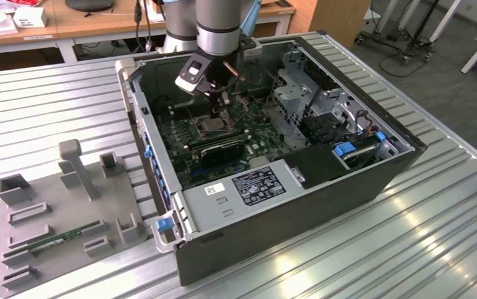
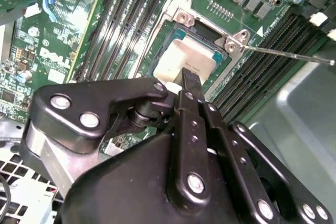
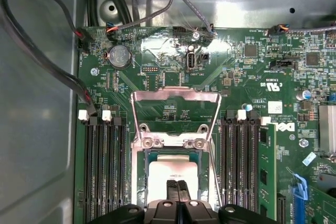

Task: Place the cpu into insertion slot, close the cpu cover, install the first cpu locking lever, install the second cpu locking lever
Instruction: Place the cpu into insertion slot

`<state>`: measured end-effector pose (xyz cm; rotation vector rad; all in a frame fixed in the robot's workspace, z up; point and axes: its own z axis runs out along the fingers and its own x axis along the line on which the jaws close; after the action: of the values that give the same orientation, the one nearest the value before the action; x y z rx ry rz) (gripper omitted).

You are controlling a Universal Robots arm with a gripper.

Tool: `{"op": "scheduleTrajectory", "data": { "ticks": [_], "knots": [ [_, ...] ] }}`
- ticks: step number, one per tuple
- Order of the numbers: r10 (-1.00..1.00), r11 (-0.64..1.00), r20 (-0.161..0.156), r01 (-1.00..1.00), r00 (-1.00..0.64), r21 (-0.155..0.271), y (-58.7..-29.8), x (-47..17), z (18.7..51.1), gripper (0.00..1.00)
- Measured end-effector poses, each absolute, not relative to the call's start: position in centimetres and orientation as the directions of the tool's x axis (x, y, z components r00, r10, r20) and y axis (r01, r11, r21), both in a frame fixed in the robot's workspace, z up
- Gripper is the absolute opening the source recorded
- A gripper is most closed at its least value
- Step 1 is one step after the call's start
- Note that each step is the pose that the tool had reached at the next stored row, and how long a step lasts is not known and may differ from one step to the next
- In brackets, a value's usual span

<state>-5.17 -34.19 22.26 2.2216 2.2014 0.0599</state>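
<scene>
**CPU seated in the slot, cover open, fingers pinched together over the chip**

At the exterior view's left, a grey fixture tray (image 1: pixel 56 212) lies on the slatted metal table (image 1: pixel 47 106), with a green memory stick (image 1: pixel 56 240) resting in one of its grooves. Beside it toward the right stands the open computer case (image 1: pixel 305 205). Its power supply (image 1: pixel 247 187) sits at the near edge. The arm (image 1: pixel 218 25) reaches down into the case, and the gripper (image 1: pixel 216 115) hangs over the green motherboard (image 1: pixel 221 149).

In both wrist views the cpu (image 3: pixel 173 171) lies flat in the insertion slot (image 2: pixel 184 17), dull metal face up. The gripper's two black fingers (image 2: pixel 191 85) are drawn narrow, side by side with barely a seam between them. Their tips are right over the chip's face and hold nothing. Whether they press on the chip cannot be told.

In the first wrist view the cpu cover (image 3: pixel 176 96) is swung open away from the slot, hinged at one edge of it, and bare board shows through its cut-out middle. In the second wrist view a thin locking lever (image 2: pixel 289 55) angles free from a corner of the slot, unlatched. Long black memory slots (image 3: pixel 102 171) run along both sides of the slot, and a coin cell battery (image 3: pixel 119 56) sits on the board beyond the cover.
</scene>
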Motion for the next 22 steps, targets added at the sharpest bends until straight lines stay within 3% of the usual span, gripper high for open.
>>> {"op": "scheduleTrajectory", "data": {
  "ticks": [22],
  "knots": [
    [1.000,-0.010,0.018,0.999,0.009,0.036,-33.9,-5.2,20.2,0.11]
  ]
}}
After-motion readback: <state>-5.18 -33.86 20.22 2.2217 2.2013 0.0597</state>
